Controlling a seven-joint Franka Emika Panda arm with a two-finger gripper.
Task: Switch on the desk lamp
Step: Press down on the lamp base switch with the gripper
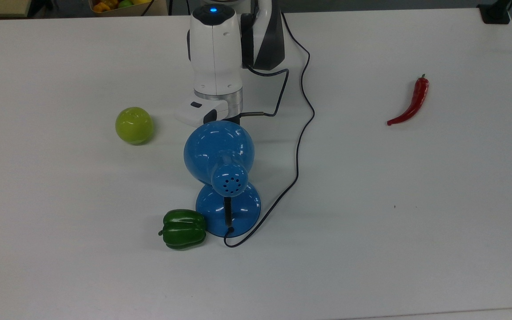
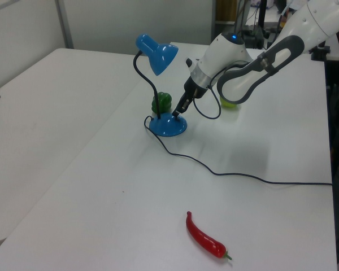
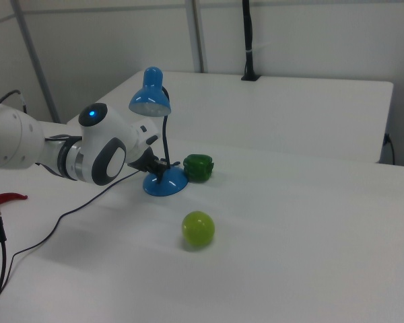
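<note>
Hand (image 2: 175, 112) angled down onto the round base of the blue lamp (image 2: 167, 125), apparently to press its switch; its fingers are closed.

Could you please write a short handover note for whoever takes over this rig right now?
Gripper: down at the desk lamp's round base, tip at the base's top surface in the left view.
Desk lamp: upright near mid-table, shade not visibly lit in the right view; its cord trails across the table.
Nearby: green bell pepper beside the base, green apple and red chilli apart from it.
Done: approach to the base.
Left: get the lamp lit, then withdraw.
</note>
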